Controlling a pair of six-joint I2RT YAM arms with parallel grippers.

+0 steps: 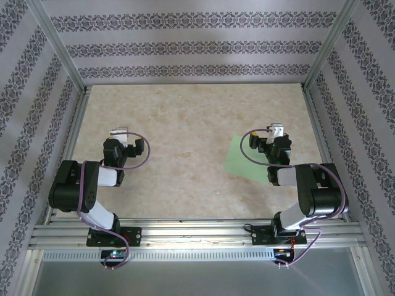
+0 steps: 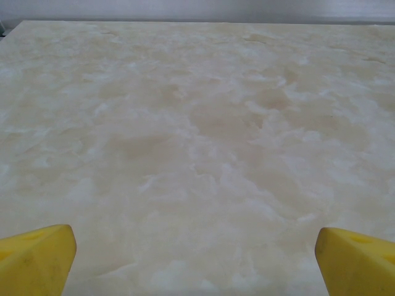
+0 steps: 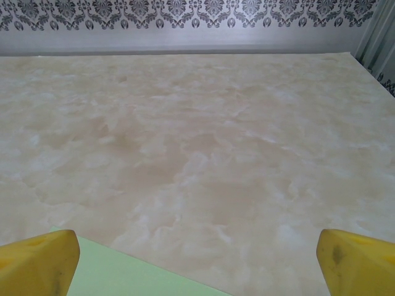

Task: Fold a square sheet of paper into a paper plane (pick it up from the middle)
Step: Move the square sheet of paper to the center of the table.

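Paper (image 1: 244, 161) lay flat on table (image 1: 185, 111), right of centre, its right part under right gripper (image 3: 197, 262). Left gripper (image 2: 194, 262) hung over table's left side, well apart from paper. Wall (image 1: 185, 43) stood behind table.

I see a beige marbled table (image 1: 185, 117), damask-striped wallpaper panels (image 1: 185, 46) rising on three sides of that table, and aluminium rails (image 1: 197, 233) along its near edge.

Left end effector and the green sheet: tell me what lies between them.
Bare marbled table lies between the left end effector and the square sheet of paper, seen in the top external view.
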